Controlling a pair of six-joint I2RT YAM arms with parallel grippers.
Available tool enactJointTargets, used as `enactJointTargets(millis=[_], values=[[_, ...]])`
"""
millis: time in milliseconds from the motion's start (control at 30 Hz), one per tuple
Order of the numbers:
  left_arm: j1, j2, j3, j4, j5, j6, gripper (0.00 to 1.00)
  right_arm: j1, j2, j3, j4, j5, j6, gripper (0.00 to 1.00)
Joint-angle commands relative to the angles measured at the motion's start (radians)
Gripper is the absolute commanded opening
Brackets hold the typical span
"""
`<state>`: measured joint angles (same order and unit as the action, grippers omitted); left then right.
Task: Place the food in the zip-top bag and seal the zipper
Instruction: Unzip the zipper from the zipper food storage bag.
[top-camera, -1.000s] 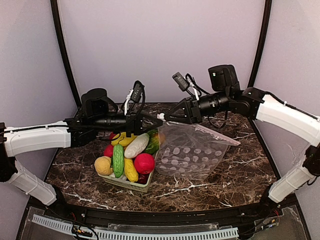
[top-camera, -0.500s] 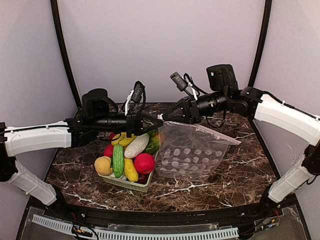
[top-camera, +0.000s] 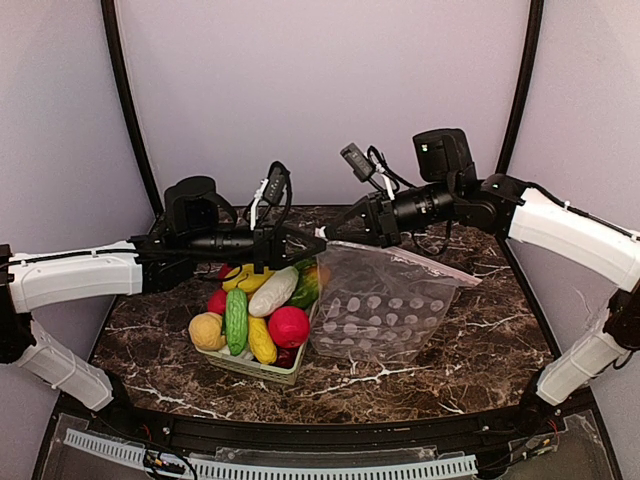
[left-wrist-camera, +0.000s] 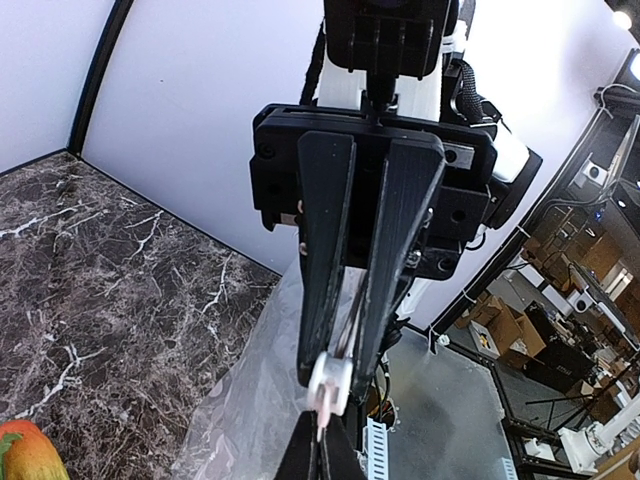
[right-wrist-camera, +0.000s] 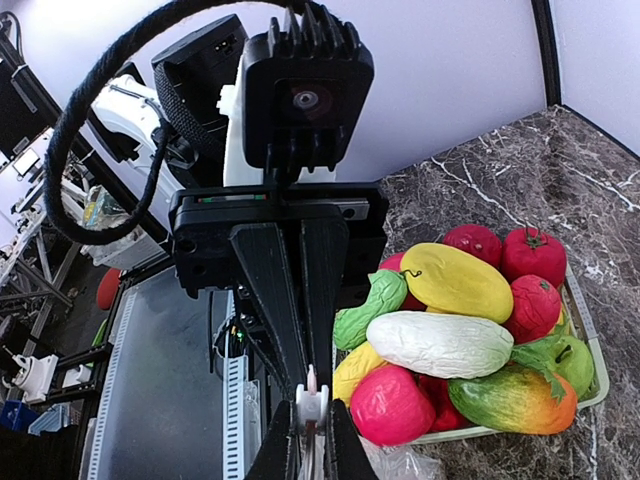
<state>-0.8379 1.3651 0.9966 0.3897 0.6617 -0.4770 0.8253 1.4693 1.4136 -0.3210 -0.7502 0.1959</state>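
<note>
Worktop (top-camera: 480, 350): bag (top-camera: 385, 310) lies centre-right, empty, just beside basket (top-camera: 262, 372) w/ all food (top-camera: 272, 290). Zipper (top-camera: 430, 270) runs rightward along far edge, left end raised. L jaws pinch that end; R jaws, facing, narrow on slider (left-wrist-camera: 328, 383). Open room rightward.

The left arm (top-camera: 70, 275) and the right arm (top-camera: 570, 225) stretch inward from opposite sides, forearms roughly level. The left hand (top-camera: 318, 239) and the right hand (top-camera: 337, 236) meet tip to tip in the middle, pointing straight at each other. Each hand's fingers are pinched close, with only a sliver between them.
</note>
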Motion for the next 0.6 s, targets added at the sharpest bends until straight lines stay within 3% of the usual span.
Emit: enactJointTargets(millis=[0, 567], values=[[0.004, -0.006, 0.031, -0.038, -0.022, 0.005, 0.01, 0.009, 0.003, 0.017, 0.037, 0.019, -0.007, 0.0], [0.081, -0.054, 0.002, -0.085, -0.041, -0.025, 0.01, -0.033, -0.053, -0.042, 0.037, 0.04, 0.01, 0.0]])
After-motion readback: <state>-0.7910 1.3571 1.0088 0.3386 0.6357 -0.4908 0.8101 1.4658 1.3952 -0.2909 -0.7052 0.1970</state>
